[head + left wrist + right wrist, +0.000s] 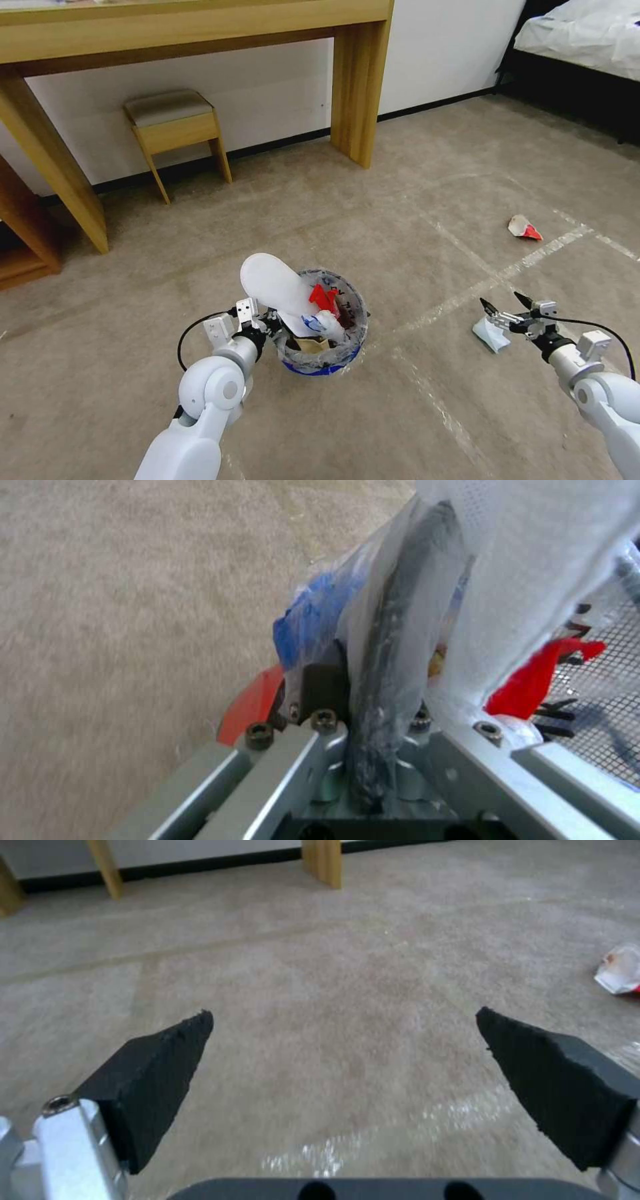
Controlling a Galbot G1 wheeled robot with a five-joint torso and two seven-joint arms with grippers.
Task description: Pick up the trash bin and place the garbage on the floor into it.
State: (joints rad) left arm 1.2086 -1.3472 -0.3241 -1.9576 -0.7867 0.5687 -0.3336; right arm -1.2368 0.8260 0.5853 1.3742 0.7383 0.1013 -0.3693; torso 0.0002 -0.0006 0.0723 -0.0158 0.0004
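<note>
Red bucket w/ blue band, i.e. the trash bin (325, 347), hangs by its rim from the left gripper (272, 325), jaws pinched on the rim plus the clear plastic liner (353, 313) folded over it. Left wrist view shows it close: one dark pad (321, 685) outside the wall, the bagged rim edge (387, 680) running straight up between the jaws, red wall (250, 707) and blue band (310, 612) on the outer side. Inside the bin, just past the jaws: a flat white slipper (277, 287) sticking up and leaning out over the rim toward the left gripper, a red wrapper (323, 295), white-blue crumpled paper (325, 323), and brown paper (312, 345) lower down. Right gripper (507, 305) is well apart from the bin, low over the beige carpet (413, 220), jaws spread wide w/ nothing between them; right wrist view shows both black fingertips (167, 1060) apart and bare carpet in the gap. A white-blue crumpled paper (491, 333) lies on the floor right under/beside the right jaws, whether touching, can't tell. Farther out beyond the right jaws sits a white-and-red crumpled piece (524, 227), also seen at the edge in the right wrist view (620, 971). Faint tape lines (533, 257) cross the carpet. Beyond both grippers: wooden desk (353, 73) and a small stool (177, 127) by the wall.
</note>
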